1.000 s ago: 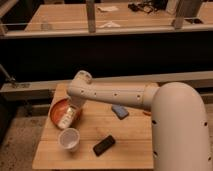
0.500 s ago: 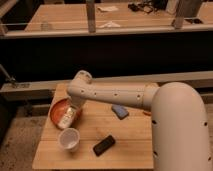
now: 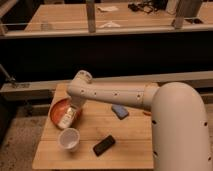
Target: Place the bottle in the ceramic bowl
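The orange-red ceramic bowl [image 3: 54, 108] sits at the left side of the small wooden table [image 3: 127, 150]. The whitish bottle [image 3: 68, 118], with a faint label band, is tilted inside the bowl's right half, over its rim side. My gripper [image 3: 75, 108] reaches down from the white arm's wrist and is right at the top of the bottle, above the bowl. The arm hides the gripper's end, so its hold on the bottle does not show.
A white paper cup [image 3: 69, 139] stands just in front of the bowl. A black flat object [image 3: 104, 145] lies at mid-front and a blue object [image 3: 120, 111] right of the bowl. My arm's large white body covers the table's right side. A railing and dark counter are behind.
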Motion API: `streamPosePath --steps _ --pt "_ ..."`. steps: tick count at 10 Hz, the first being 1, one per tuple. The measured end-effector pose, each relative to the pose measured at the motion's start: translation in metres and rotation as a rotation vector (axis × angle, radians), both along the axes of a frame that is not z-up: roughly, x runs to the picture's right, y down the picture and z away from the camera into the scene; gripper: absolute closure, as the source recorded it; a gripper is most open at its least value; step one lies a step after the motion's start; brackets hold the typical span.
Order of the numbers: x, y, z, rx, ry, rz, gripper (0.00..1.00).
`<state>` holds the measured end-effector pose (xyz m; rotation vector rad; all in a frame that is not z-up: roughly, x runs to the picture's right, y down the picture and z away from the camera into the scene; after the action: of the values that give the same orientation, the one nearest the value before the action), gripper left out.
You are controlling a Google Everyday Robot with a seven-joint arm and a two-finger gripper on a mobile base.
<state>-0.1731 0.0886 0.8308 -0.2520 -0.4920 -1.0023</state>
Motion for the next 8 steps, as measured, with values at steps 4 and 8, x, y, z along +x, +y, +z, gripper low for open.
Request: streamPosePath --steps 4,8 --pt "-0.0002 -0.0004 0.0 0.001 -0.002 -0.004 0.72" --pt "-0.0019 -0.0011 -0.0001 0.003 -0.004 -0.01 0.77"
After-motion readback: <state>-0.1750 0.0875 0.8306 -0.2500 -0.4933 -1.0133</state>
